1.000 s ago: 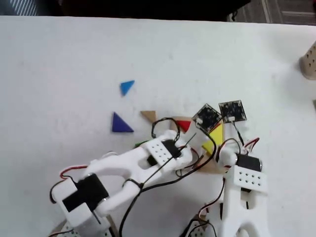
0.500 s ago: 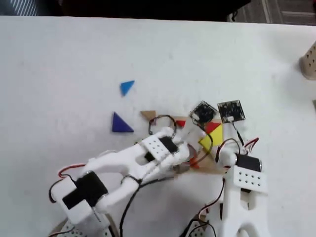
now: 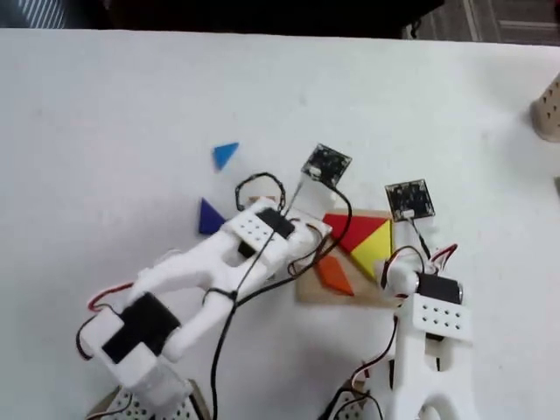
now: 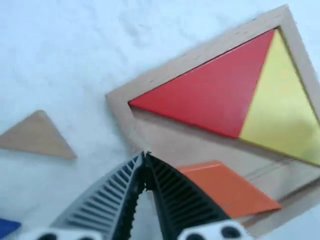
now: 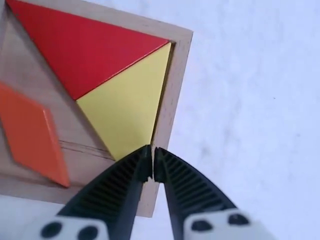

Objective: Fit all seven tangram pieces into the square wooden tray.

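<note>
So the square wooden tray (image 4: 165,75) has the red triangle (image 4: 210,90), yellow triangle (image 4: 280,110) and orange parallelogram (image 4: 227,187) in it. The tan triangle (image 4: 36,135) lies just outside its rim. Our left gripper (image 4: 146,160) hangs over that rim, closed and empty, so we'd open wide before dropping onto the tan one. Meanwhile our right gripper (image 5: 152,155), also closed with nothing in it, sits at the rim by the yellow corner.

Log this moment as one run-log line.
Tray: red triangle, yellow triangle, orange piece | Loose: light-blue triangle, dark-blue triangle, wooden triangle | Left jaws shut | Right jaws shut
</note>
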Tool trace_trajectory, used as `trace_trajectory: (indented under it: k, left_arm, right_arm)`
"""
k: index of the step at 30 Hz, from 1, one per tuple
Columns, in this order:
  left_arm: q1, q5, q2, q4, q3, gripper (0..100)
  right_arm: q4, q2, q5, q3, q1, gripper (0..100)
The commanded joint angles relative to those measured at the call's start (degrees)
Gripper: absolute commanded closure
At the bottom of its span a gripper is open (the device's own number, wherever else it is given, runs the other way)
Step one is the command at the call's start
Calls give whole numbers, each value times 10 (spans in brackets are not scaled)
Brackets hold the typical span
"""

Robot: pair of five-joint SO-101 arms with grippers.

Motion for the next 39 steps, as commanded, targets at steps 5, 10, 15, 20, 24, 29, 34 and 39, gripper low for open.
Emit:
trace_trajectory:
  k: [5, 10, 15, 20, 24, 29, 34, 39]
  left_arm:
    - [102, 5, -137, -74, 131, 979]
    - [105, 5, -59, -53, 94, 979]
    - [103, 5, -20, -40, 68, 979]
    - [80, 4, -18, -46, 64, 979]
    - [45, 5, -19, -46, 43, 979]
    - [22, 6, -21, -46, 27, 979]
    - [88, 5, -72, -46, 66, 979]
    - [155, 4, -102, -64, 107, 979]
  right_arm:
    - [-4, -3, -4, -10, 4, 981]
    - [-4, -3, -4, -10, 4, 981]
    - [-5, -3, -4, -10, 4, 981]
    - [-5, -3, -4, -10, 4, 981]
    - [-5, -3, -4, -10, 3, 981]
    - [-5, -3, -4, -10, 3, 981]
    - [-5, -3, -4, -10, 3, 981]
    - [-12, -2, -4, -9, 3, 981]
